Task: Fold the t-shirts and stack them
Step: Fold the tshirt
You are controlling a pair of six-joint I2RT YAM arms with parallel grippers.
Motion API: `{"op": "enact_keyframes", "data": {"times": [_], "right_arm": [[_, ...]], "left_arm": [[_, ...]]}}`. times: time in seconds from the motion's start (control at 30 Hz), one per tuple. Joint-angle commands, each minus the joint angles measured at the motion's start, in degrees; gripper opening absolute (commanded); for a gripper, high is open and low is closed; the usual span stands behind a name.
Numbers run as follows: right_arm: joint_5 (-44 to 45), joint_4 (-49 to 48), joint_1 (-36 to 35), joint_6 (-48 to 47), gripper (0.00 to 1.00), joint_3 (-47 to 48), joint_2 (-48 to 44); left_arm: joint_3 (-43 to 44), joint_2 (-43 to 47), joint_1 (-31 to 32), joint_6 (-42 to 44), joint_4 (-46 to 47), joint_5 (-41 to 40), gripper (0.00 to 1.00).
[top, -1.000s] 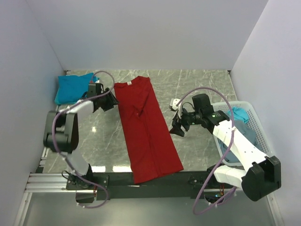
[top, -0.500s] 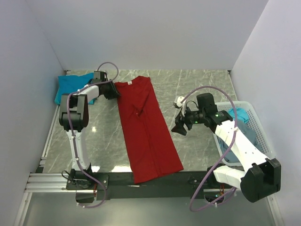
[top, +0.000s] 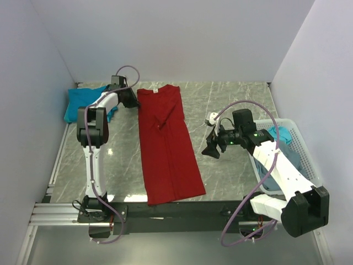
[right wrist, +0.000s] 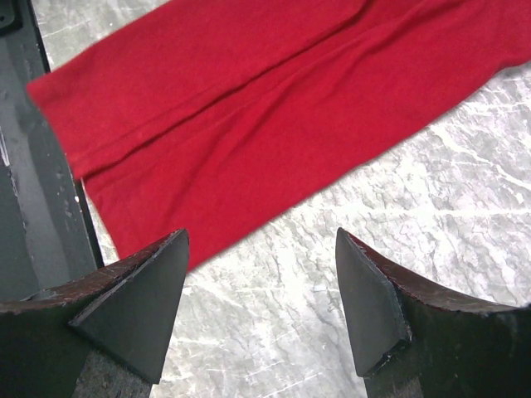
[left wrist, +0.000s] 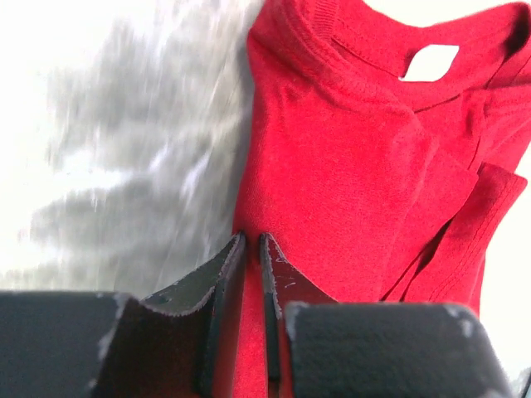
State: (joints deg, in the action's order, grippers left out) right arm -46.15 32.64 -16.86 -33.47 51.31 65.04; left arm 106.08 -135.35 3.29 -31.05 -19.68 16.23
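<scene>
Lying lengthwise down the middle of the marble surface (top: 237, 105) in the overhead view, the red shirt (top: 168, 149) has its collar at the far end. The left end effector (top: 134, 99) sits at its far left corner, near a teal shirt (top: 83, 102). The right end effector (top: 211, 149) hovers to the shirt's right, near a white basket (top: 305, 144). In the left wrist view, the fingers are pressed nearly together, pinching the red shirt's edge below the collar (left wrist: 390, 50). In the right wrist view, the fingers stand spread wide over bare surface, just beside the shirt's lower part.
</scene>
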Motion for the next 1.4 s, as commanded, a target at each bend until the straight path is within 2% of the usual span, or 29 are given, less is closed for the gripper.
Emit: {"op": "enact_keyframes", "data": {"times": [0.0, 0.2, 0.3, 0.4, 0.43, 0.47, 0.5, 0.57, 0.67, 0.73, 0.83, 0.93, 1.0, 1.1, 1.13, 1.2, 1.23, 1.33, 1.37], "right_arm": [[-0.6, 0.0, 0.6, -0.1, 0.78, 0.6, -0.8], [0.1, 0.1, 0.9, -0.3, 0.78, 0.6, 0.4], [0.7, 0.1, 0.9, -0.5, 0.78, 0.5, 0.7], [1.3, 0.5, 0.9, -1.8, 0.77, -0.2, 1.1], [1.0, 0.9, 0.8, -3.8, 0.77, -0.4, 1.1], [-0.9, 1.8, 0.6, -5.2, 0.77, -1.0, 1.1], [-1.0, 2.4, 0.6, -6.9, 0.77, -1.5, 1.0], [-3.7, 4.2, -0.4, -13.3, 0.77, -2.7, 0.5], [-2.3, 4.6, -5.6, -20.9, 0.77, -7.1, -0.9], [1.4, 3.0, -14.0, -23.4, 0.78, -9.3, -2.3], [8.2, -0.5, -25.9, -24.3, 0.79, -12.3, -2.5], [11.6, -2.4, -33.5, -23.4, 0.78, -13.0, -0.7], [15.8, -4.8, -36.6, -22.6, 0.77, -13.6, 0.5], [20.5, -7.4, -41.3, -21.3, 0.77, -14.7, 2.3], [21.3, -7.9, -42.1, -20.9, 0.77, -14.9, 2.8], [24.2, -9.5, -44.2, -20.1, 0.76, -15.5, 4.4], [25.1, -10.1, -45.1, -19.9, 0.76, -15.7, 4.9], [28.6, -12.0, -47.3, -18.9, 0.74, -16.4, 6.9], [29.4, -13.0, -47.8, -18.6, 0.73, -16.6, 7.9]], "left_arm": [[4.7, -5.2, -0.6, 1.8, -4.0, -2.6, 0.20], [11.4, -6.9, -0.8, 3.1, -5.9, -0.1, 0.24], [10.0, -2.3, -1.3, 4.9, -4.6, 0.4, 0.34], [2.4, 7.6, -2.1, 8.0, -0.6, -0.1, 0.47], [0.9, 10.3, -2.8, 8.6, 0.2, 0.1, 0.48], [-2.9, 16.1, -2.9, 9.6, 2.3, 0.5, 0.57], [-3.0, 19.3, -3.0, 10.3, 3.8, -0.1, 0.61], [-10.7, 29.1, -3.0, 11.9, 6.9, -0.1, 0.70], [-20.8, 40.7, -2.9, 13.9, 12.3, 4.1, 0.74], [-27.7, 45.9, -3.0, 14.1, 14.5, 9.5, 0.79], [-37.7, 55.0, -3.0, 10.8, 18.8, 17.8, 0.97], [-44.8, 61.9, -3.1, 9.9, 19.2, 25.5, 0.96], [-47.1, 66.6, -2.7, 11.2, 17.9, 26.5, 0.93], [-49.0, 74.2, 2.9, 19.6, 11.3, 20.5, 0.92], [-49.7, 75.9, 6.7, 23.7, 9.2, 16.4, 0.92], [-52.0, 80.6, 9.5, 28.0, 8.0, 14.7, 0.90], [-53.2, 82.2, 11.3, 32.4, 8.2, 14.4, 0.90], [-59.8, 89.8, 12.4, 38.4, 11.8, 15.6, 0.92], [-61.3, 93.0, 12.4, 38.7, 13.2, 15.2, 0.99]]}}
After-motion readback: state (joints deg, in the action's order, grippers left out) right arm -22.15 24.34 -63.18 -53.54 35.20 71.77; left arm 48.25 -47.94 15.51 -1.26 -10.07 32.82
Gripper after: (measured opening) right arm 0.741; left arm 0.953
